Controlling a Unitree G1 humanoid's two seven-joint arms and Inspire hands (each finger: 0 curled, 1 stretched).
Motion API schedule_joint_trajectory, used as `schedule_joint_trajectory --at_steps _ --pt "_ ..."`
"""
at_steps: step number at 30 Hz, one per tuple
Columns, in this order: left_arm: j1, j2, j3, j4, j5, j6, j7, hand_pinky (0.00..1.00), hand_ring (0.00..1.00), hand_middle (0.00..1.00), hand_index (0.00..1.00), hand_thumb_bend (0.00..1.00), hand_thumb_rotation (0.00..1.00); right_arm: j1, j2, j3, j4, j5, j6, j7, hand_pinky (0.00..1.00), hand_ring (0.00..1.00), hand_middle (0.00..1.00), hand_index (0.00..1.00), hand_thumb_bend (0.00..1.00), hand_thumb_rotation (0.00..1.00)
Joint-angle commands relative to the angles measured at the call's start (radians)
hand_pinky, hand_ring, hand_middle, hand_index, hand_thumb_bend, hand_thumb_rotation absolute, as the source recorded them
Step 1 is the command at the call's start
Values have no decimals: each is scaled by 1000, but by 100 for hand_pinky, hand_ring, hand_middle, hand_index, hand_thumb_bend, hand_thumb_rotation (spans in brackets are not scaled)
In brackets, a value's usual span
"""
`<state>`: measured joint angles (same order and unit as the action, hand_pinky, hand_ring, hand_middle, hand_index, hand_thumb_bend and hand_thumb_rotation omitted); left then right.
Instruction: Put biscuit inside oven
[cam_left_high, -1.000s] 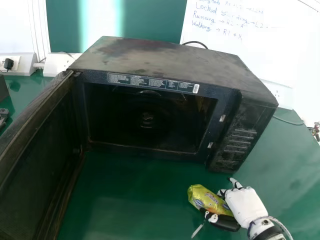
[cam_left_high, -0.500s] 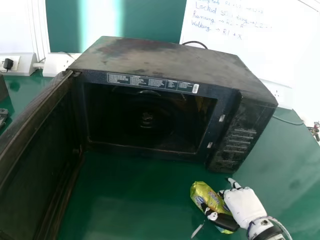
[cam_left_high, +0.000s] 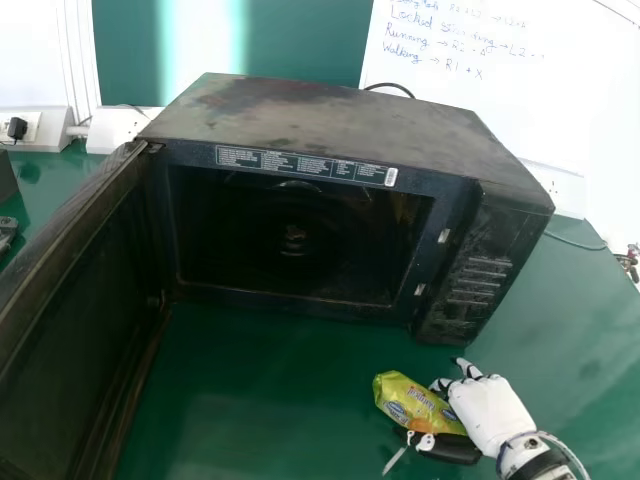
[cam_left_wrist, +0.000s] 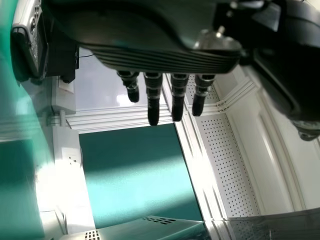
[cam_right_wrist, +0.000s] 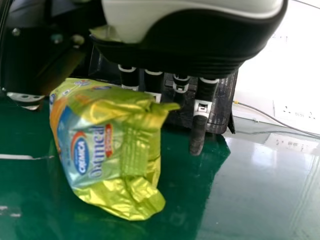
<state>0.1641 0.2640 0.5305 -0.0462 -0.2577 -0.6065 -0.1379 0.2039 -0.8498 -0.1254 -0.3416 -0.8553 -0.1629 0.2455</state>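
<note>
My right hand (cam_left_high: 490, 410) is low at the right in the head view, in front of the oven's right side. Its thumb and some fingers rest beside the yellow-green biscuit packet (cam_left_high: 410, 398), which tilts to the left. In the right wrist view, the packet (cam_right_wrist: 135, 155) sits against the fingers of my right hand (cam_right_wrist: 197, 55), with one finger stretched out beside it. The black oven (cam_left_high: 330, 115) stands with its door (cam_left_high: 80, 300) swung open to the left and its dark cavity exposed. My left hand (cam_left_wrist: 160, 55) has straight fingers in the left wrist view.
The green table (cam_left_high: 260, 390) extends in front of the oven. A white board (cam_left_high: 500, 90) and wall sockets (cam_left_high: 560, 185) are behind it. The oven door reaches forward along the left side. A thin cable (cam_left_high: 575, 242) lies to the oven's right.
The biscuit packet turned more upright beside my right hand, then tipped back to the left. The right hand shifted only slightly; the oven and its door stayed put.
</note>
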Motion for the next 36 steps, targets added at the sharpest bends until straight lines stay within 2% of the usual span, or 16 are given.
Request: schedule_joint_trajectory --at_steps 1,5,10,16,22,27,36 --pt "10 -8 0 -19 1 6 10 75 88 96 97 88 96 19 -12 1 3 7 -9 26 51 62 69 71 92 21" --pt "14 -13 0 -27 4 9 15 75 88 96 97 89 96 19 -12 -2 -4 25 0 51 49 60 67 70 91 19" --pt "16 -13 -1 -32 -1 11 12 76 88 96 97 89 96 6 -10 2 -9 41 12 85 41 50 58 64 90 16" --pt "23 -17 1 -45 4 15 14 75 88 95 97 89 96 10 -19 -3 -13 45 0 95 50 60 68 68 96 25" --pt "31 -27 1 -65 11 23 23 75 88 95 97 89 96 11 -25 2 -16 24 1 100 61 67 73 71 98 28" --pt "39 -26 1 -75 8 27 22 76 88 95 97 90 95 7 -22 14 -3 14 0 98 62 67 72 68 98 26" --pt "50 -29 0 -92 9 25 21 76 89 96 97 89 96 10 -24 25 -11 -38 14 103 63 69 73 70 97 25"
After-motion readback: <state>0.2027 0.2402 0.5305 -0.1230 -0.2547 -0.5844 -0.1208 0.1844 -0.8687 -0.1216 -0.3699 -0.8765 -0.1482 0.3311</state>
